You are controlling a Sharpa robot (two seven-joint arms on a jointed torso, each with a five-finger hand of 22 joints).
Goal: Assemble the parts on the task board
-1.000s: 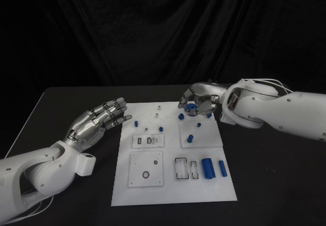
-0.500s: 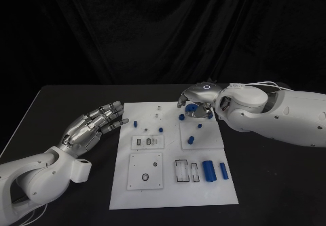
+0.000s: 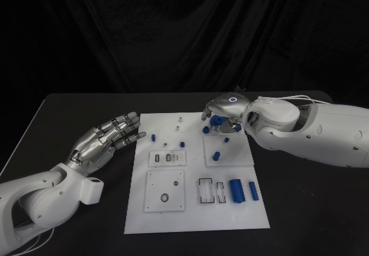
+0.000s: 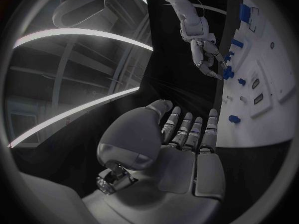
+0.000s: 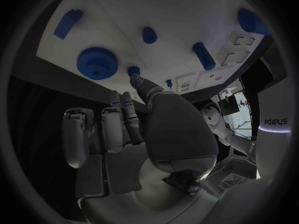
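Table (image 3: 307,186): black, plain, with a black curtain (image 3: 184,42) behind it. Task board (image 3: 197,213): white, carrying raised white square plates with dark-outlined slots. Parts: blue throughout, including a toothed blue gear (image 5: 96,62) at the far right of the board and two blue cylinders (image 3: 236,190) at the near right. Both arms white; left hand (image 3: 107,140) and right hand (image 3: 219,113) silver.

Left hand (image 4: 181,149) open, palm up toward camera, fingers (image 4: 187,129) extended side by side, holding nothing. Beyond fingertips: black worktop (image 4: 187,74), then white task board (image 4: 264,69) carrying small blue parts (image 4: 234,118). Right hand (image 4: 209,59) far ahead of fingertips, at board edge, fingers curled over blue part (image 4: 228,73).
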